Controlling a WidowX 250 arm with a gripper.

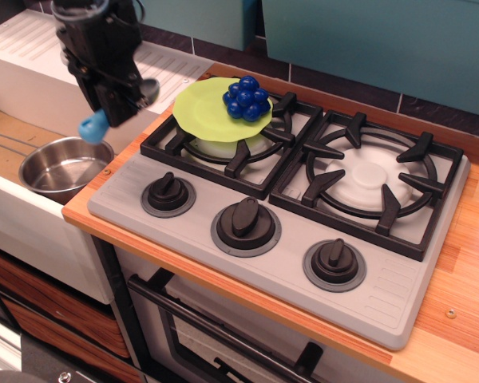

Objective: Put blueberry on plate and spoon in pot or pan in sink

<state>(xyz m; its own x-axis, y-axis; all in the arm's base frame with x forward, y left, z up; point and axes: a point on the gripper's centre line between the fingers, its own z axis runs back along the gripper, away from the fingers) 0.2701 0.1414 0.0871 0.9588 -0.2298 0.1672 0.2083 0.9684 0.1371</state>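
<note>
The blueberry (246,96) lies on the yellow-green plate (203,112), which rests on the stove's left burner. My gripper (116,108) is shut on the spoon: its light-blue handle (93,126) points down-left and its grey bowl (148,86) sticks out to the right. It holds the spoon in the air above the left edge of the counter, just up and right of the steel pot (62,167). The pot stands in the sink (8,140) with its wire handle pointing left.
The grey stove (287,199) has two black burner grates and three knobs along the front. The ribbed white drainboard (172,68) lies behind the gripper. The wooden counter edge (104,171) separates stove and sink.
</note>
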